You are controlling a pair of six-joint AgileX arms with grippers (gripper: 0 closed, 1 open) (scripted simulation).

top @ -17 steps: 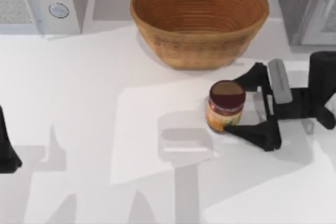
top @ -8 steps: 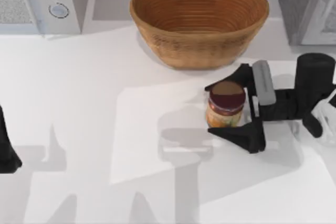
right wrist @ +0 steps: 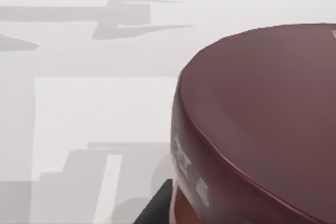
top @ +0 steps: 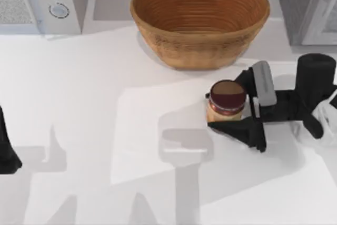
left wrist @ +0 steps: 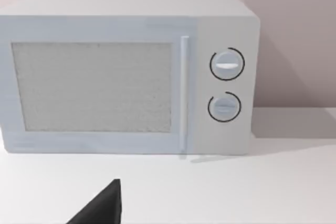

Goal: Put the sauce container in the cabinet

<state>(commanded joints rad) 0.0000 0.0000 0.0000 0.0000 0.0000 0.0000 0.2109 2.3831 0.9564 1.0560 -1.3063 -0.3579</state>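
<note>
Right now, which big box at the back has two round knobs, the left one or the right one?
The left one: the white microwave has two round knobs beside its door. The grey cabinet at the right has none showing.

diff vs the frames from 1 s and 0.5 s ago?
The right claw slid toward the table's left until its fingers bracketed the sauce container, then narrowed around it; whether they press on it yet I cannot tell. The jar stands upright where it was, on the table. Unchanged: basket, microwave, cabinet, and the left arm parked at the left edge.
</note>
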